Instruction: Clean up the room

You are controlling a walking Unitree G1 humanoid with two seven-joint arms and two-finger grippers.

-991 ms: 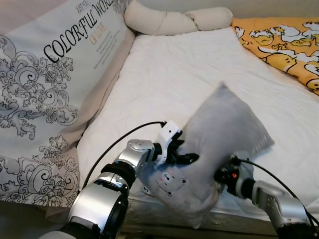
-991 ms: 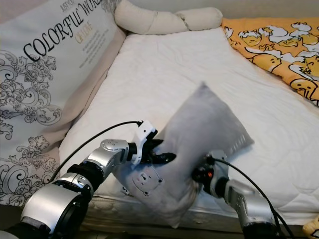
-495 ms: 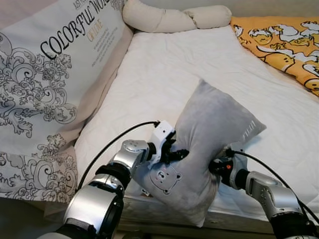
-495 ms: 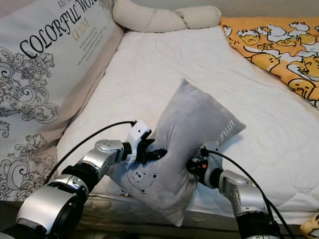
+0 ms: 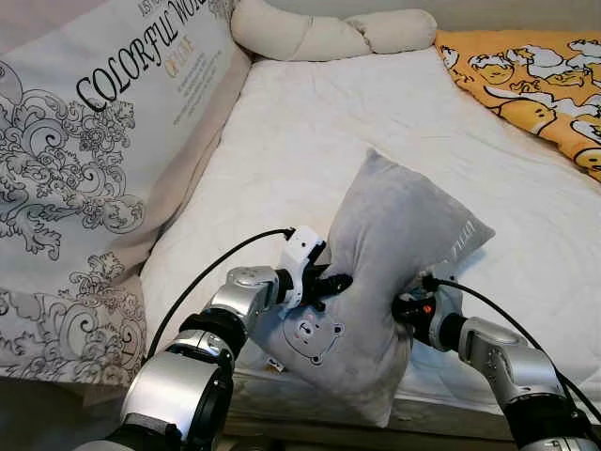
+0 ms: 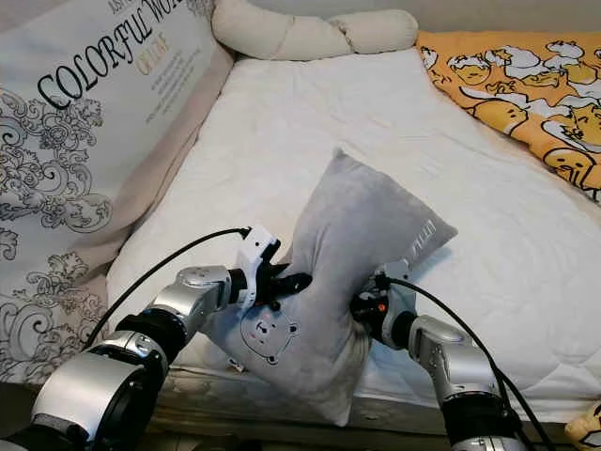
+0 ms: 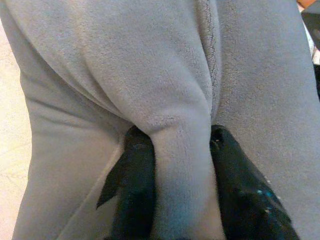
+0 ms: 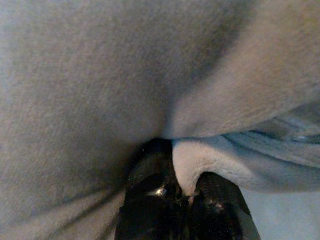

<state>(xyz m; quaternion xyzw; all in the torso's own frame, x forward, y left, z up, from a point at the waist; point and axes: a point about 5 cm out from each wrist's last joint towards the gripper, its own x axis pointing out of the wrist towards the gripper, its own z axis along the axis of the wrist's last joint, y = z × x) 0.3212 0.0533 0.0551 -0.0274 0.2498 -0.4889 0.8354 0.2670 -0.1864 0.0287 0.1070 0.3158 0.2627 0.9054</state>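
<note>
The big printed cushion (image 5: 103,160) leaning along the bed's left side bears large black letters reading "COLORFUL WOR", cut off by the frame's top, with a smaller gold word beneath that looks like "ONLINE". Finer lines under it are too small to read.

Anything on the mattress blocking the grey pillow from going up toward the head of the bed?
Nothing visible. The grey pillow, pinched by the left gripper and right gripper, sits at the near edge of the white mattress. The cream bolster lies along the far end and the yellow blanket on the right.
</note>
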